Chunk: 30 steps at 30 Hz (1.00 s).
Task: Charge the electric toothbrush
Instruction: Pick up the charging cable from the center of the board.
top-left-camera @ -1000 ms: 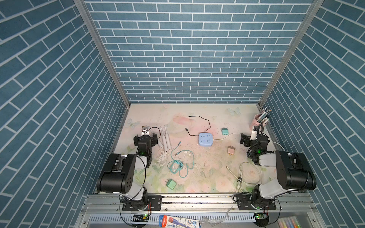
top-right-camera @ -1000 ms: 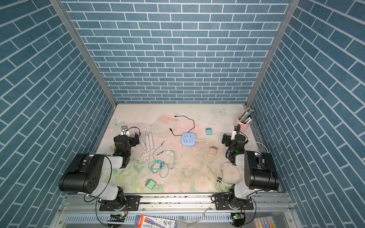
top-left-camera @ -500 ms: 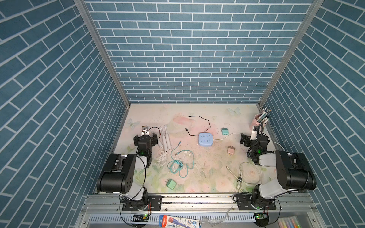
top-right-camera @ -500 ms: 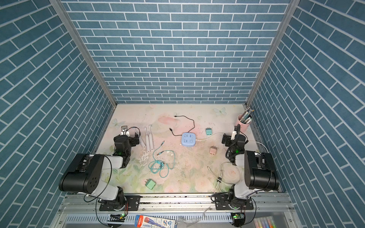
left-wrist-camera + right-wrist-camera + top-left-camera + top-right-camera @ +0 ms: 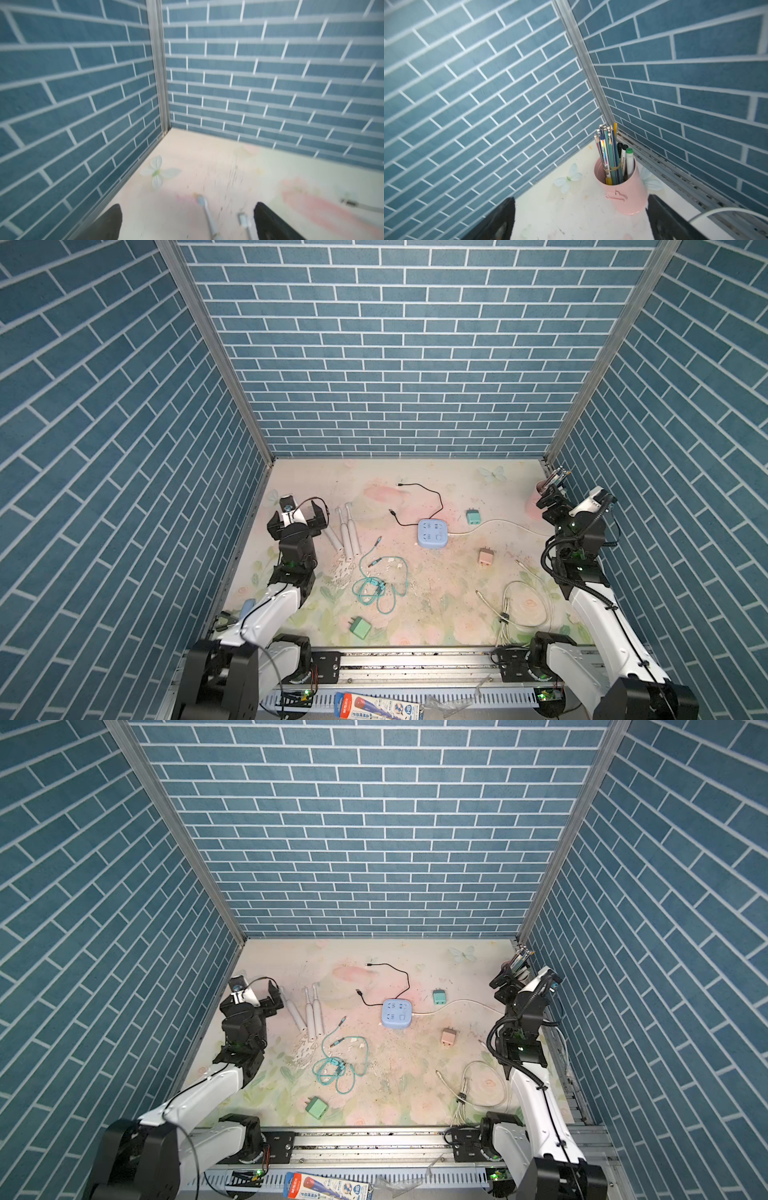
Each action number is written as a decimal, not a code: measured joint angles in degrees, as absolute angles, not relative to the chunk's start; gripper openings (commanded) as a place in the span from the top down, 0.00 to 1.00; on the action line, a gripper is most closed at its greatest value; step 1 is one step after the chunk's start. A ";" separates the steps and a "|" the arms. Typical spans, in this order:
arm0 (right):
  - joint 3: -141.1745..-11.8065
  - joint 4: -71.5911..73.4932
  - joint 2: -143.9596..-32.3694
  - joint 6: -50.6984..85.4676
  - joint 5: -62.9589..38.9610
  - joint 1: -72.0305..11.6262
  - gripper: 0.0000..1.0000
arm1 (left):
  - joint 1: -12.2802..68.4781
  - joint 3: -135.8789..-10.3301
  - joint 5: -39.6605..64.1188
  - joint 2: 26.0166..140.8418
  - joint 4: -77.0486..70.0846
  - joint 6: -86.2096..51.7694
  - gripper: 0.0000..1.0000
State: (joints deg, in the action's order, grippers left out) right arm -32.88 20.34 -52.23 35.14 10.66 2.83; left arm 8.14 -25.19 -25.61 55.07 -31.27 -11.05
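A: In both top views, where are the slim white electric toothbrushes [image 5: 345,531] [image 5: 309,1011] lying?

B: They are lying flat on the floral table [image 5: 457,481], side by side near its left edge. The left tool [image 5: 300,510] [image 5: 254,992] is hovering just beside them, spread wide and carrying nothing. The right tool [image 5: 550,499] is gaping empty too, by the far right corner.

A: And what is the left wrist view showing?

B: Two brush heads [image 5: 202,202] are showing between the open jaws. I am reading this as lining up a pick. The tool should be shifting toward the thicker handles and straddling one handle only, so the neighbours are not getting dragged along.

A: And the right wrist view?

B: That tool [image 5: 581,224] is facing a pink cup of pens [image 5: 623,195], well apart from the pale blue square power strip [image 5: 432,533]. It should be turning toward the cables, though I cannot tell which cable fits.
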 measured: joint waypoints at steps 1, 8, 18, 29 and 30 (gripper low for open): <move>-33.21 19.62 -52.80 36.40 9.65 2.59 0.01 | 8.16 -27.07 -26.68 52.29 -26.98 -15.94 0.00; -42.06 4.60 -62.98 33.65 1.72 -7.35 0.03 | 7.42 -40.27 -27.33 37.34 3.75 -36.95 0.00; -54.89 -15.66 -73.58 20.47 1.06 -23.09 0.18 | 8.19 -48.66 -18.96 38.39 30.94 -35.24 0.01; -48.97 -36.42 -72.66 24.34 -2.13 -33.93 0.32 | 8.23 -49.04 -11.86 44.12 41.25 -33.32 0.00; -47.46 -37.41 -72.25 25.56 -2.70 -34.98 0.35 | 8.23 -49.19 -11.22 44.84 41.87 -33.19 0.00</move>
State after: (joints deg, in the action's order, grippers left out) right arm -47.46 -37.41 -72.25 25.56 -2.70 -34.98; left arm 8.23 -49.19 -11.22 44.84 41.87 -33.19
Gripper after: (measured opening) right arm 0.683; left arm 0.995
